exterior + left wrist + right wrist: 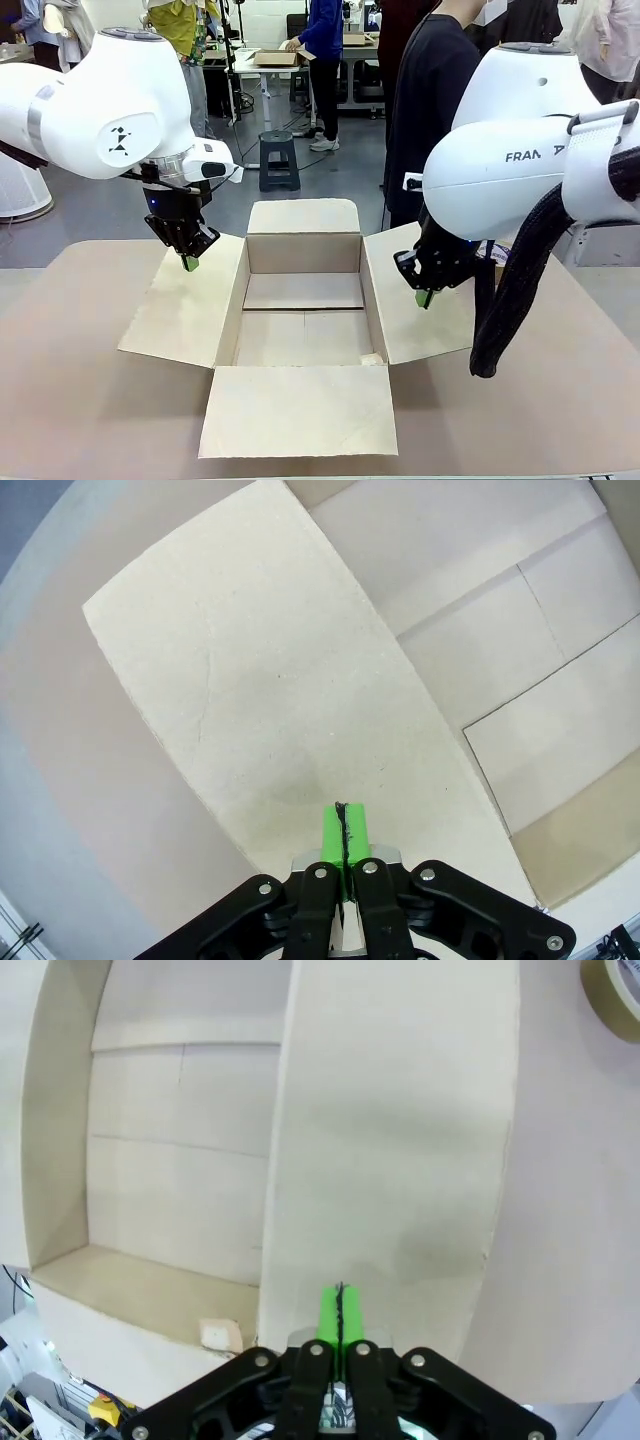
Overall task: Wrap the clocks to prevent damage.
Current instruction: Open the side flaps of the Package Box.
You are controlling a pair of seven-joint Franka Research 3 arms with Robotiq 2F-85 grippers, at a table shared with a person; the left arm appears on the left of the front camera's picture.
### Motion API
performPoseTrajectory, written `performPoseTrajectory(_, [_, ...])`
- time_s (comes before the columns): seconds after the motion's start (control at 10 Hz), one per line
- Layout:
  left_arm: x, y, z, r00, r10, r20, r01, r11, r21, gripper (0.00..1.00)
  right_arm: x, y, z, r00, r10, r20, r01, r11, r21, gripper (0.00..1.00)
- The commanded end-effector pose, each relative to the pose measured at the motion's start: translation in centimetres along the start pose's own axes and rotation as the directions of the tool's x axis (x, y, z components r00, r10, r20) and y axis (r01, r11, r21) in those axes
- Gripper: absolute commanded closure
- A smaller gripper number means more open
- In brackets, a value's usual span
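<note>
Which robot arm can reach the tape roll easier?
Probably the right. The tape roll lies on the table beside the flap under the right gripper; the left gripper hangs over the opposite flap, across the box.

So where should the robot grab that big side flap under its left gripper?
Probably the free outer edge of the left flap, coming from the table side, away from the box. It is a thin flat sheet splayed outward, so only an edge fits between fingers. The left gripper, shut over it, would have to open first.
</note>
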State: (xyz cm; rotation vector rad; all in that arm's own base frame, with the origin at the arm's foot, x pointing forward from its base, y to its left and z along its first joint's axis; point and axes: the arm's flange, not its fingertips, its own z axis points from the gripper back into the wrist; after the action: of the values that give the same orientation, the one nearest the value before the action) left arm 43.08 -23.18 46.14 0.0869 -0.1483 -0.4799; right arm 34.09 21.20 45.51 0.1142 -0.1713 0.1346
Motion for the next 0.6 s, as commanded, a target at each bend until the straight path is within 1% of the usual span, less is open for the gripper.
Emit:
performPoseTrajectory(0.0, [0.1,0.1,0.0,1.000,0.019,-0.019,-0.018,1.000,0.024,1.00,2.4,0.0,-1.0,0.998,-0.048,0.031,0.049,0.999,-0.022,0.99])
performPoseTrajectory(0.3, [0.0,0.5,-0.8,0.995,0.084,-0.047,-0.084,0.996,0.001,1.00,5.2,-0.5,-2.6,0.996,-0.088,0.033,0.090,0.995,-0.054,0.99])
performPoseTrajectory(0.5, [0.1,0.6,-1.5,0.991,0.120,-0.060,-0.122,0.992,-0.021,1.00,7.2,-1.1,-5.2,0.993,-0.116,0.022,0.117,0.990,-0.075,0.99])
